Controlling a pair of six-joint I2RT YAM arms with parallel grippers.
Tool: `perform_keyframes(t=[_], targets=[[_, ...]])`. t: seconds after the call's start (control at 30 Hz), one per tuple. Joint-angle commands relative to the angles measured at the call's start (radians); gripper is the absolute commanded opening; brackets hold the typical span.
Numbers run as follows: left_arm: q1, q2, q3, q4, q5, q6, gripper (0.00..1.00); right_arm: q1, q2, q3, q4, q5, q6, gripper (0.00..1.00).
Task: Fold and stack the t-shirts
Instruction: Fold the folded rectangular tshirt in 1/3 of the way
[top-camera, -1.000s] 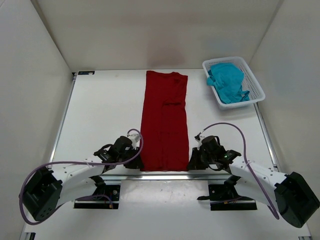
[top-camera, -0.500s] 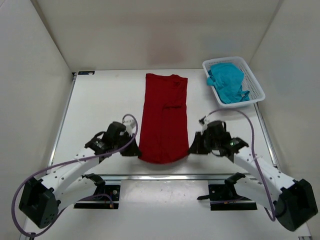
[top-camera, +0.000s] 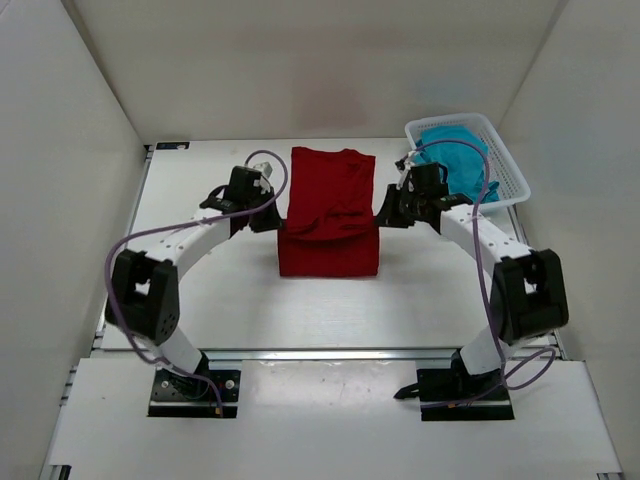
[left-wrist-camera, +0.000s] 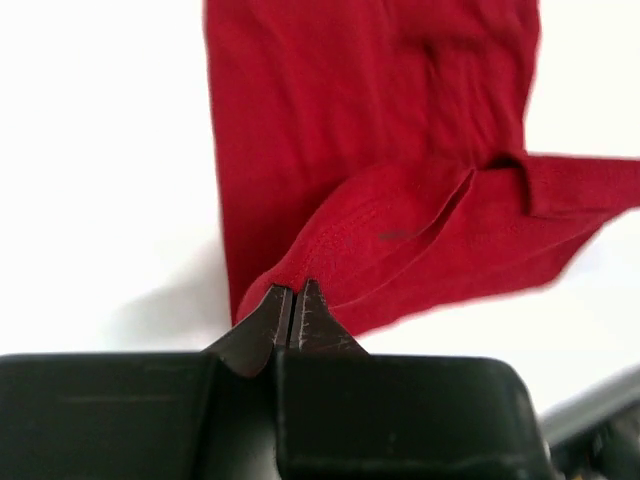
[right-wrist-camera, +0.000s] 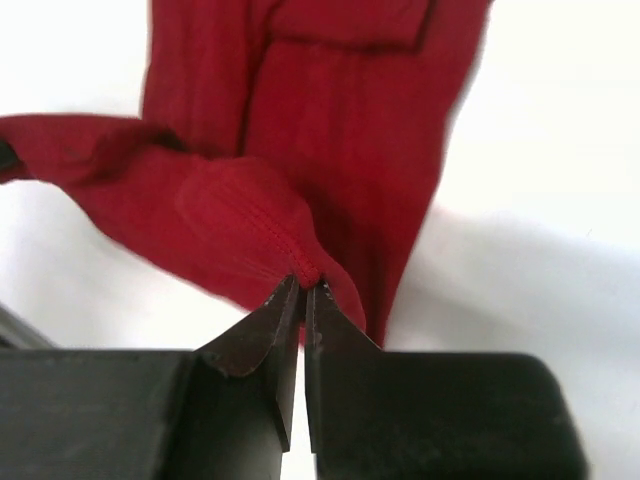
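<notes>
The dark red t-shirt (top-camera: 330, 250) lies on the table (top-camera: 200, 275), its hem corners clamped in the closed jaws of the left gripper (left-wrist-camera: 292, 300) and the right gripper (right-wrist-camera: 303, 290). The hem is best carried level to about the middle of the shirt and laid square before release (the teal t-shirt (top-camera: 455, 165) lies in the basket (top-camera: 508, 165))

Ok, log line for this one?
red shirt: part-folded | left gripper: shut on it | right gripper: shut on it | teal shirt: in basket
</notes>
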Motion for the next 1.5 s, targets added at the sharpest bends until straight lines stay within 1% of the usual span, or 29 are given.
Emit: perform_keyframes(t=[0.0, 0.07, 0.23, 0.3, 0.43, 0.5, 0.53, 0.57, 0.6, 0.63, 0.67, 0.7, 0.77, 0.8, 0.83, 0.87, 0.9, 0.93, 1.03, 1.07, 1.2, 1.3, 1.47], targets=[[0.037, 0.077, 0.098, 0.043, -0.035, 0.022, 0.00, -0.043, 0.092, 0.077, 0.076, -0.017, -0.015, 0.00], [0.038, 0.120, 0.121, 0.070, -0.022, 0.014, 0.01, -0.064, 0.144, 0.095, 0.099, -0.031, -0.005, 0.01], [0.039, 0.237, 0.187, 0.101, -0.012, 0.014, 0.03, -0.086, 0.262, 0.176, 0.093, -0.055, -0.024, 0.00], [0.048, 0.272, 0.199, 0.127, 0.022, 0.002, 0.04, -0.096, 0.308, 0.225, 0.100, -0.069, -0.025, 0.00], [0.054, 0.324, 0.215, 0.202, 0.065, -0.021, 0.11, -0.106, 0.370, 0.261, 0.105, -0.078, -0.027, 0.00], [0.061, 0.340, 0.215, 0.225, 0.070, -0.041, 0.22, -0.104, 0.380, 0.267, 0.123, -0.089, -0.019, 0.09], [0.071, 0.348, 0.213, 0.245, 0.099, -0.053, 0.25, -0.107, 0.376, 0.271, 0.119, -0.088, -0.019, 0.13], [0.074, 0.340, 0.198, 0.256, 0.122, -0.062, 0.34, -0.110, 0.365, 0.267, 0.113, -0.085, -0.014, 0.20], [0.089, 0.338, 0.195, 0.271, 0.145, -0.081, 0.46, -0.104, 0.342, 0.259, 0.110, -0.068, -0.022, 0.27], [0.103, 0.306, 0.178, 0.303, 0.174, -0.104, 0.49, -0.083, 0.324, 0.250, 0.105, -0.036, -0.024, 0.31], [0.107, 0.256, 0.137, 0.328, 0.176, -0.121, 0.54, -0.083, 0.290, 0.241, 0.102, -0.010, -0.030, 0.35], [0.118, 0.227, 0.083, 0.380, 0.173, -0.147, 0.56, -0.052, 0.252, 0.223, 0.094, 0.044, -0.039, 0.37], [0.120, 0.100, 0.007, 0.428, 0.144, -0.170, 0.56, -0.009, 0.192, 0.189, 0.097, 0.110, -0.053, 0.39], [0.117, 0.072, -0.041, 0.449, 0.127, -0.171, 0.55, 0.024, 0.157, 0.157, 0.125, 0.139, -0.056, 0.37], [0.103, 0.023, -0.057, 0.457, 0.114, -0.182, 0.52, 0.060, 0.153, 0.125, 0.152, 0.141, -0.050, 0.32], [0.094, -0.013, -0.101, 0.456, 0.116, -0.187, 0.51, 0.069, 0.140, 0.111, 0.162, 0.144, -0.050, 0.18], [0.062, -0.025, -0.154, 0.477, 0.108, -0.190, 0.48, 0.095, 0.143, 0.110, 0.172, 0.118, -0.050, 0.07], [0.030, -0.048, -0.197, 0.497, 0.100, -0.203, 0.49, 0.110, 0.149, 0.103, 0.197, 0.078, -0.048, 0.00], [-0.053, -0.044, -0.291, 0.560, 0.084, -0.226, 0.47, 0.146, 0.235, 0.176, 0.171, 0.017, -0.040, 0.00], [-0.072, -0.019, -0.319, 0.583, 0.090, -0.233, 0.45, 0.167, 0.279, 0.204, 0.154, 0.018, -0.047, 0.00], [-0.052, 0.054, -0.351, 0.626, 0.116, -0.257, 0.42, 0.221, 0.342, 0.247, 0.153, 0.023, -0.057, 0.00], [-0.031, 0.075, -0.370, 0.620, 0.107, -0.247, 0.42, 0.213, 0.394, 0.278, 0.154, 0.012, -0.048, 0.00], [-0.035, 0.076, -0.422, 0.614, 0.091, -0.217, 0.41, 0.220, 0.468, 0.325, 0.131, 0.026, -0.063, 0.00]])
